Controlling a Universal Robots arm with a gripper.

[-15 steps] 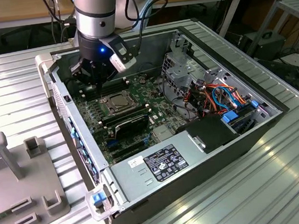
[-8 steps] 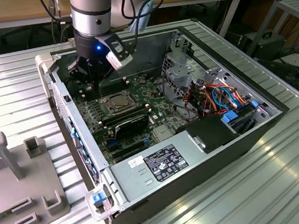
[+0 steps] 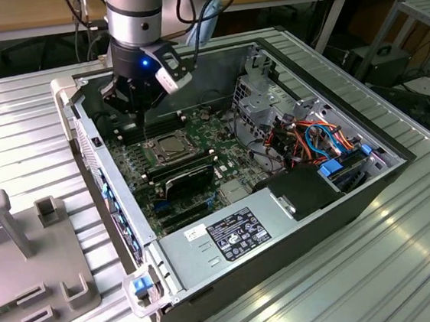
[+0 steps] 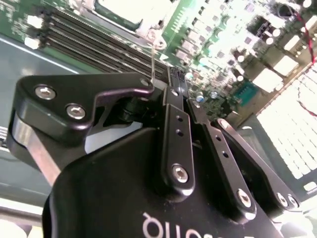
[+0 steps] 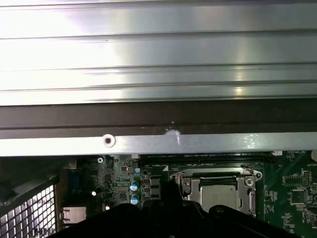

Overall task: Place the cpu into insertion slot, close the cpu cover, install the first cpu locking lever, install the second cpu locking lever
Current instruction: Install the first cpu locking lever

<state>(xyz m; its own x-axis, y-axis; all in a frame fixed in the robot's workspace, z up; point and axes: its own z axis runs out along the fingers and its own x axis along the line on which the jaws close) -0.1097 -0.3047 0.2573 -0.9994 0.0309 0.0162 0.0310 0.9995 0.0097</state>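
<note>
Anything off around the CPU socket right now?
Nothing stands out. The cpu sits flat in the insertion slot, framed squarely by the cpu cover. The gripper hangs just above the socket's edge. No loose parts or damage show on the board.

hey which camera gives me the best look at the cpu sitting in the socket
The first wrist view: the cpu faces the camera squarely, framed by the cpu cover. The exterior view shows it small and oblique below the gripper. The second wrist view catches just its edge.
</note>
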